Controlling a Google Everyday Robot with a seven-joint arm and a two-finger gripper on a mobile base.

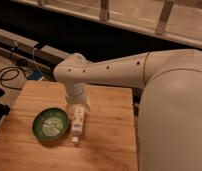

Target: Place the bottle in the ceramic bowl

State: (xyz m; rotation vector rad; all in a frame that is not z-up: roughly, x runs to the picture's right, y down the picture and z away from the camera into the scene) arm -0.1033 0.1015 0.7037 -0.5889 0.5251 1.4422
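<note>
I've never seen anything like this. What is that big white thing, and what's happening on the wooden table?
The big white shape is a robot's arm, reaching in from the right and seen from above by the one camera. At its end, its hand points down at a wooden table. On the table are a round green bowl and, just right of it, a small white bottle lying on its side. The hand is directly over the bottle's far end; whether it has hold of it, I can't tell. The bottle is not in the bowl yet.
</note>
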